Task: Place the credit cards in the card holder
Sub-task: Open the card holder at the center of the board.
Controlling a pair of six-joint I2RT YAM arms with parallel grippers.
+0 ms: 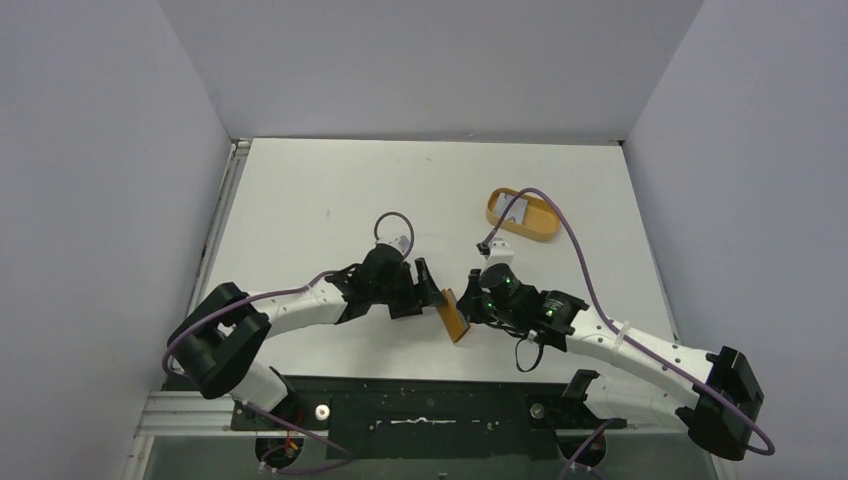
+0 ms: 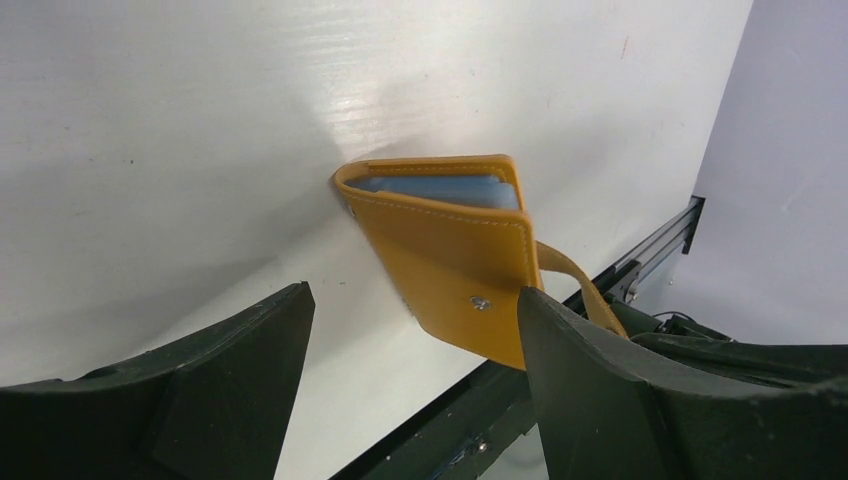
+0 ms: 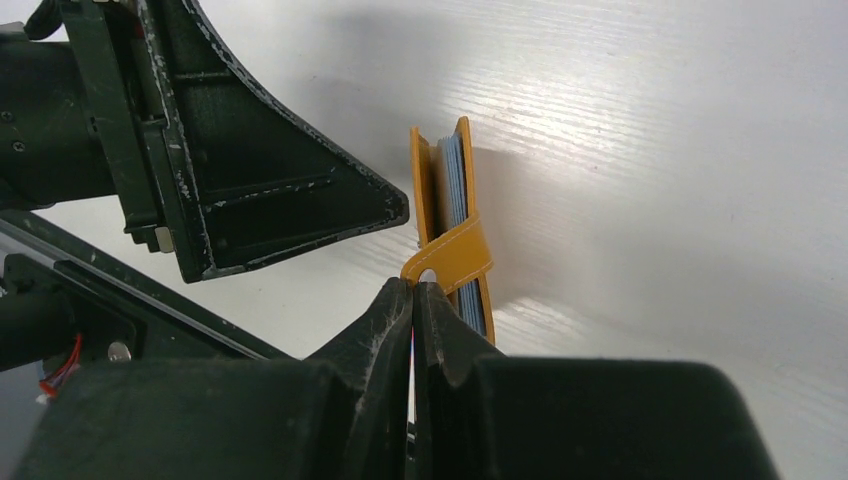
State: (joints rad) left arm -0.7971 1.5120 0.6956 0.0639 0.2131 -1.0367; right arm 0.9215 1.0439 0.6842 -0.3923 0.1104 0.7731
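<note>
- Right wrist view: near the table's [image 1: 330, 200] front edge, the right gripper [image 3: 415, 290] has its two black fingers pressed together, and the end of the orange snap tab [image 3: 447, 258] disappears between their tips, so it looks pinched there.
- That tab belongs to the small flat orange-tan leather card holder [image 3: 432, 190], which is held up in the air above the table, folded nearly flat, with grey-blue layers showing in the gap. I can't tell whether those are slots or cards.
- From above, the card holder [image 1: 453, 315] is a narrow slanted strip between the two grippers, its long line running from the front edge away toward the middle of the table.
- The left gripper [image 1: 432, 290] is just beside it on its left side, jaws wide apart. In its own camera, the holder's broad stitched face [image 2: 450, 260] sits straight ahead in the gap, closer to the right-hand finger [image 2: 600, 390].
- My guess is that the left arm has only to close in on that broad face while the right keeps the tab.
- Farther off, toward the table's far right corner, an orange oval tray [image 1: 545, 230] holds a pale flat credit card [image 1: 512, 211], well apart from the holder and nearer the right arm.
</note>
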